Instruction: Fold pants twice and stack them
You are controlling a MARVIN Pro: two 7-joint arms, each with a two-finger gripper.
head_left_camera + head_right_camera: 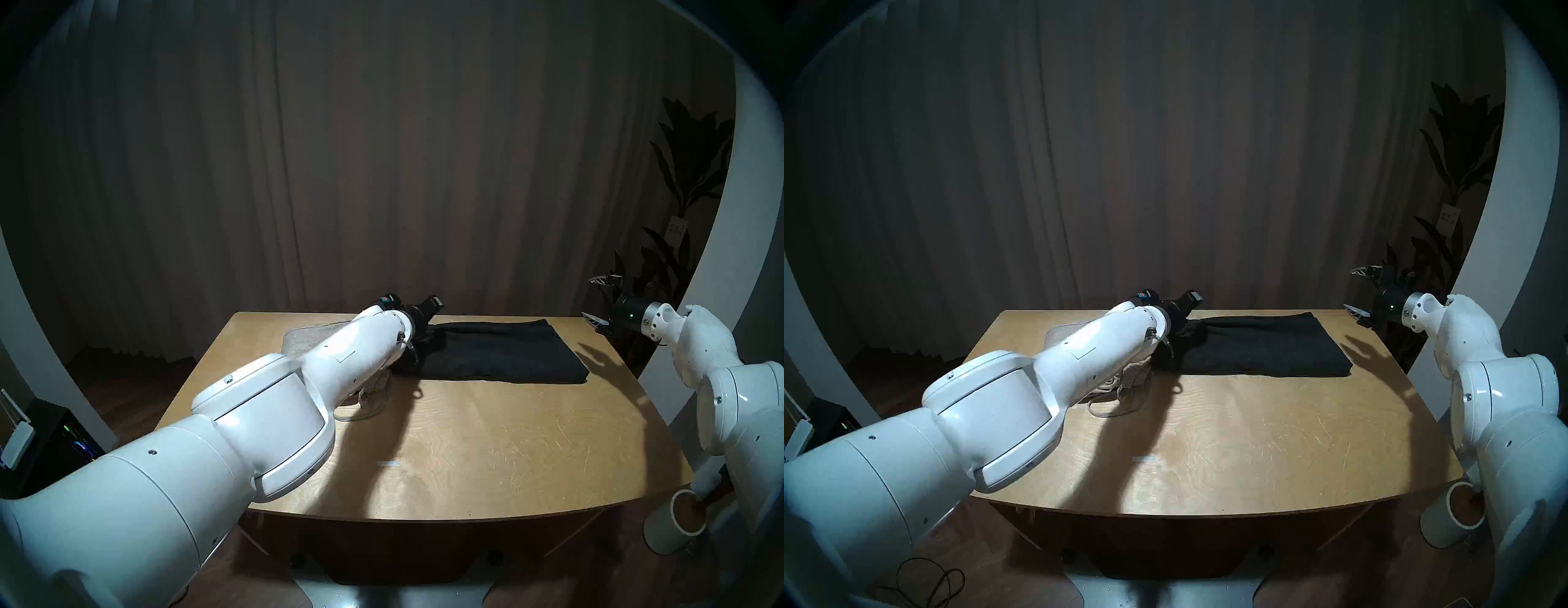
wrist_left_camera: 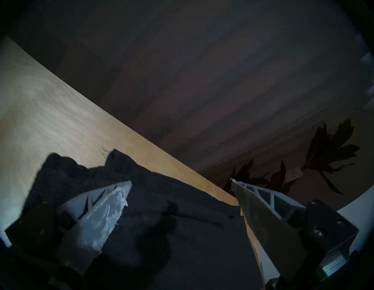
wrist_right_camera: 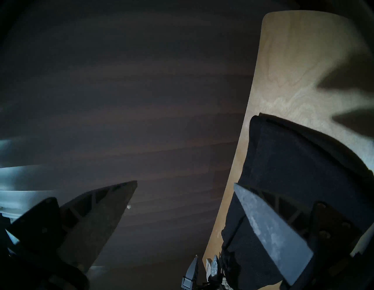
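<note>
While the left gripper (image 2: 180, 184) hangs low over the far middle part of the table (image 1: 488, 433), its two pale ribbed fingers (image 2: 101, 214) stand apart with nothing pinched between them. Just beneath them lies the bunched waistband end of the black pants (image 1: 500, 352), the knit rumpled there into soft dark ridges with a few loose threads at one corner. From that gathered end the black garment runs rightward as a flat, folded rectangle with a straight near edge and a thick doubled edge at its right end, lying along the far half of the table. A loop of shadow falls onto the bare wood just in front of it.

Left of the black pair, and largely hidden under the left forearm, sit the light grey pants (image 1: 1136, 375), a heathered knit heap whose pale cord (image 1: 1106, 409) curls toward the near side. The two garments touch or nearly touch at the gathered end; which overlaps I cannot tell.

The right gripper (image 1: 602, 303) is held in the air beyond the table's far right corner, fingers spread wide and empty, well apart from the cloth.
</note>
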